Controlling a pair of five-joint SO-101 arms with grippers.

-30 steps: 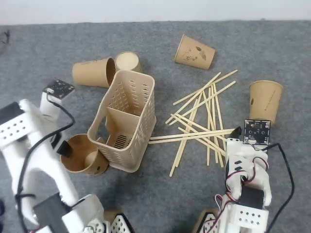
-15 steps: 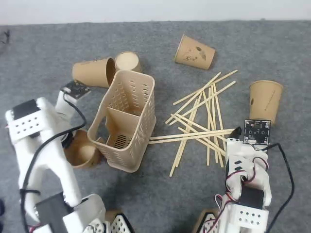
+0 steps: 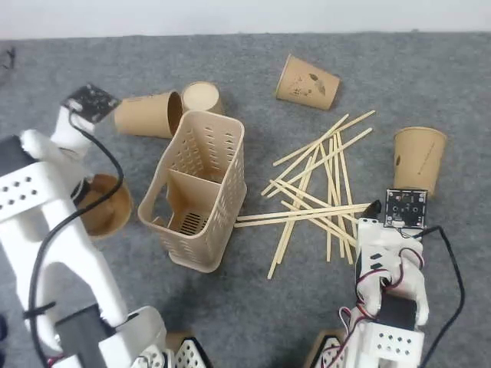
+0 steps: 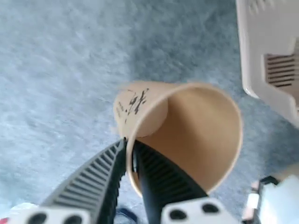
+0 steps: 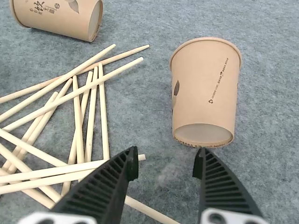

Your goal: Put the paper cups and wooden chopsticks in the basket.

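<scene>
Slotted beige plastic basket [image 3: 196,192] standing upright on the grey, felt-textured table [image 3: 430,84], with slender wooden chopsticks [image 3: 314,192] fanned out beside it. The left claw [image 4: 129,144], almost closed, pinches the thin rim of a tapered brown paper cup [image 4: 187,135] near the basket but apart from it. The right claw [image 5: 167,161] gapes wide and empty over chopstick ends, near a cup [image 5: 205,93] lying on its side. Since a second ago the held cup has drawn away from the basket, while the right arm is unchanged.

Likely a robotics lab bench: a grey felt worktop [image 3: 430,92] under the basket [image 3: 201,192], a plain white wall [image 3: 230,15] beyond it, and the cabled left arm [image 3: 38,215] and right arm [image 3: 387,276] on either side of it.
</scene>
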